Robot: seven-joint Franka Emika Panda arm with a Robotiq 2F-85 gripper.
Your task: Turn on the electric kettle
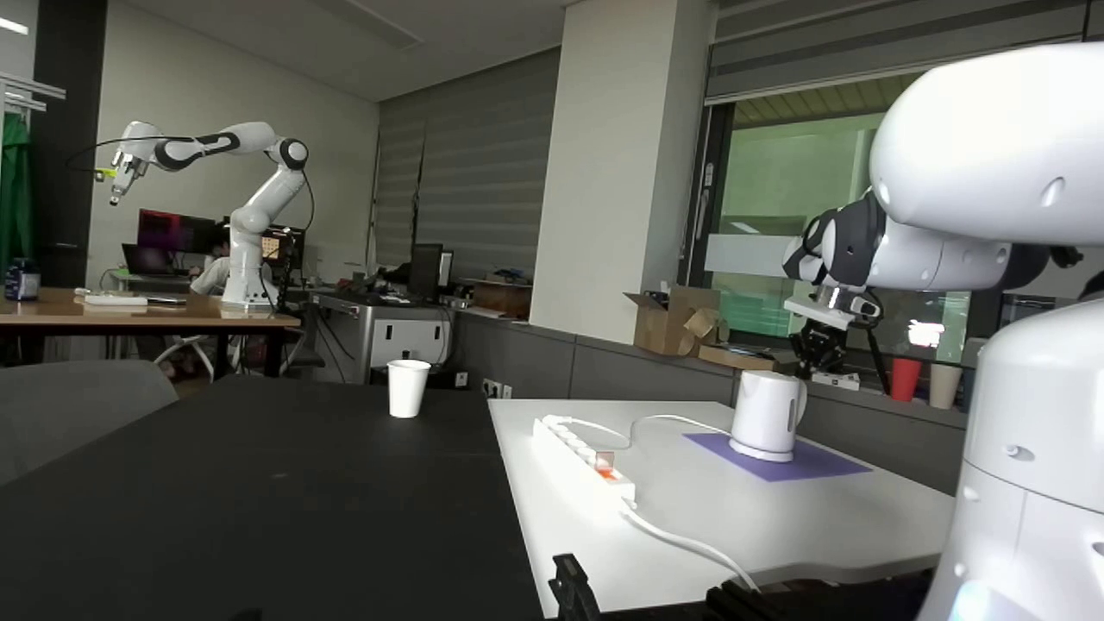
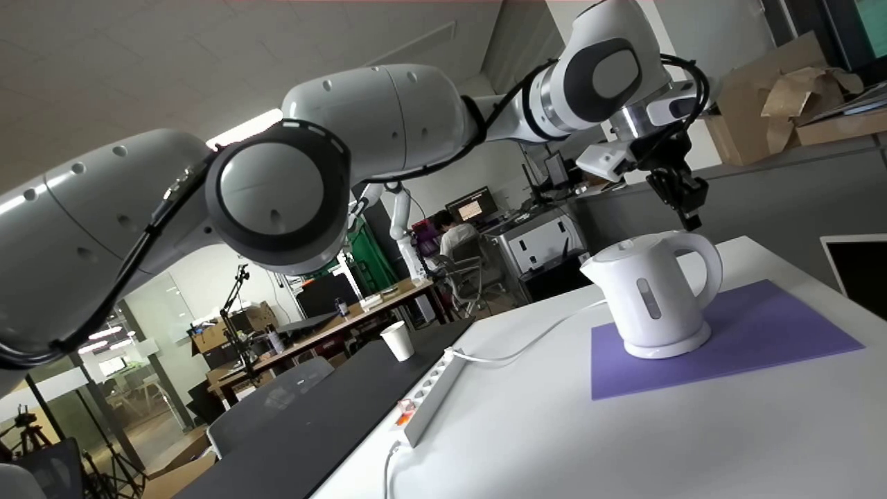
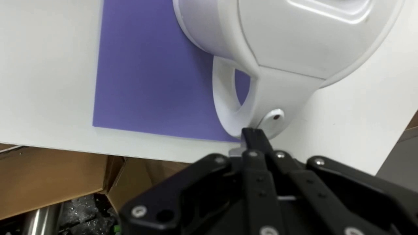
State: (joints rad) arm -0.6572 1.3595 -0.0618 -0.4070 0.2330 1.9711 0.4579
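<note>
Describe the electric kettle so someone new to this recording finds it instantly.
Start with the white table and find the purple sheet on it. On that sheet stands the electric kettle, white and upright. Unlike the white cup on the black table, it has a spout and a looped handle.

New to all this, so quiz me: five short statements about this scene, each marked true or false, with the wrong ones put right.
1. The kettle stands on a purple sheet. True.
2. The kettle's lid stands raised. False: it is down, closing the kettle.
3. A white cup stands on the black table. True.
4. The robot's jaws are holding the cup. False: they are shut, close to the kettle's handle; whether they touch it, I can't tell.
5. A white cord runs between the kettle and the power strip. True.
</note>
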